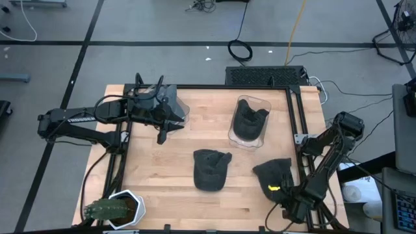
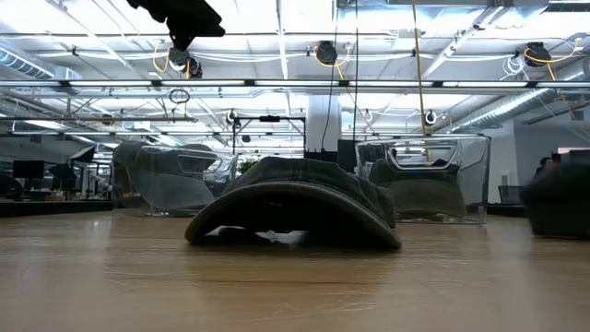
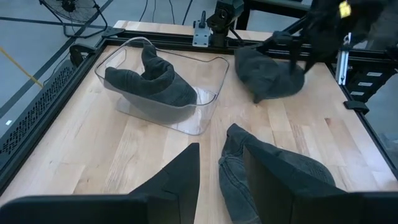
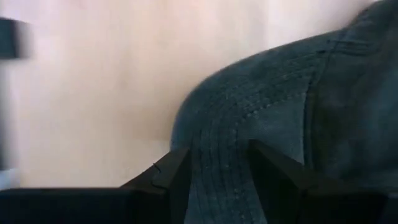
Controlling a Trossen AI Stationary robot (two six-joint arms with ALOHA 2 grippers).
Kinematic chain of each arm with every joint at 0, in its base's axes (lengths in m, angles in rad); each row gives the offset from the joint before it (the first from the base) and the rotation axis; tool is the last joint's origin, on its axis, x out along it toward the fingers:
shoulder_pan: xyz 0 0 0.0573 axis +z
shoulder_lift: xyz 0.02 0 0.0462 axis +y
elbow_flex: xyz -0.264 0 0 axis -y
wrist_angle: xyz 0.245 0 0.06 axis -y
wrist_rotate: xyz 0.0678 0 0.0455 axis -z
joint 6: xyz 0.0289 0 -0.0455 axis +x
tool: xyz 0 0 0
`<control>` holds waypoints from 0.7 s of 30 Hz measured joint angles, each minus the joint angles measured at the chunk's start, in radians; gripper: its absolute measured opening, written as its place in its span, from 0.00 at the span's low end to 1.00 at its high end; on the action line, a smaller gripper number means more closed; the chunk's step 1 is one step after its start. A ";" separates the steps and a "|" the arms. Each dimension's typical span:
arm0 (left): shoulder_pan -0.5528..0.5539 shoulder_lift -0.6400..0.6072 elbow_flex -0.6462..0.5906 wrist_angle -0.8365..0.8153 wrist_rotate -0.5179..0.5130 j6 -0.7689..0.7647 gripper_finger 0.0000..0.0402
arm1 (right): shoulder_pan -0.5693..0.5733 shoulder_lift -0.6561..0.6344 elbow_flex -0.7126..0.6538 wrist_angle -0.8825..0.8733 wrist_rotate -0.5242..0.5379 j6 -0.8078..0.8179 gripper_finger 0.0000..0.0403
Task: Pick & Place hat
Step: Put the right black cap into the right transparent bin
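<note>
Three dark denim hats show. One hat (image 1: 273,174) lies on the table at the near right, and my right gripper (image 1: 286,190) comes down on its near side, pointing steeply down. In the right wrist view its fingers stand apart over the hat's stitched brim (image 4: 217,124). A second hat (image 1: 211,170) rests brim-down at the table's middle. A third hat (image 1: 250,118) sits in a clear bin (image 1: 242,138). My left gripper (image 1: 162,133) hovers open above the table's left half, with nothing between its fingers (image 3: 186,168). My right gripper points down at the brim's edge (image 4: 186,134) of the near-right hat, and the brim shows in the gap between its two fingers. I cannot tell whether the fingers touch the cloth. The hat lies on the table.
A second clear bin (image 1: 175,107) stands under the left arm at the far left. A potted plant in a white pot (image 1: 120,209) sits at the near left corner. A black frame rail (image 1: 296,123) runs along the table's right side, close to the right arm.
</note>
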 joint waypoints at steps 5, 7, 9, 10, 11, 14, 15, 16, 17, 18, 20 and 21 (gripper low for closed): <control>0.000 0.000 0.000 0.000 0.000 0.000 0.33 | 0.000 0.050 -0.042 0.011 0.024 0.016 0.34; 0.000 0.000 0.000 0.000 0.000 0.000 0.33 | -0.003 0.062 -0.061 0.037 0.025 0.038 0.34; 0.000 0.000 0.000 0.000 0.000 0.000 0.33 | -0.007 0.060 -0.077 0.092 0.028 0.104 0.34; 0.000 0.000 0.000 0.000 0.000 0.000 0.33 | -0.011 0.056 -0.080 0.108 0.030 0.150 0.34; 0.000 0.000 0.000 0.000 0.000 0.000 0.33 | -0.020 0.046 -0.080 0.128 0.030 0.174 0.34; 0.000 0.000 0.000 0.000 0.000 0.000 0.33 | -0.065 -0.012 -0.076 0.161 -0.023 0.169 0.34; 0.000 0.000 0.000 0.000 0.000 0.000 0.33 | -0.072 -0.038 -0.073 0.166 -0.022 0.150 0.34; 0.000 0.000 0.000 0.000 0.000 0.000 0.33 | -0.076 -0.063 -0.071 0.172 -0.007 0.121 0.34; 0.000 0.000 0.000 0.000 0.000 0.000 0.33 | -0.082 -0.093 -0.067 0.176 0.011 0.082 0.33; 0.000 0.000 0.000 0.000 0.000 0.000 0.33 | -0.088 -0.123 -0.060 0.176 0.037 0.039 0.33; 0.000 0.000 0.000 0.000 0.000 0.000 0.33 | -0.103 -0.189 -0.057 0.165 0.101 -0.045 0.33; 0.000 0.000 0.000 0.000 0.000 0.000 0.33 | -0.113 -0.215 -0.057 0.150 0.135 -0.087 0.33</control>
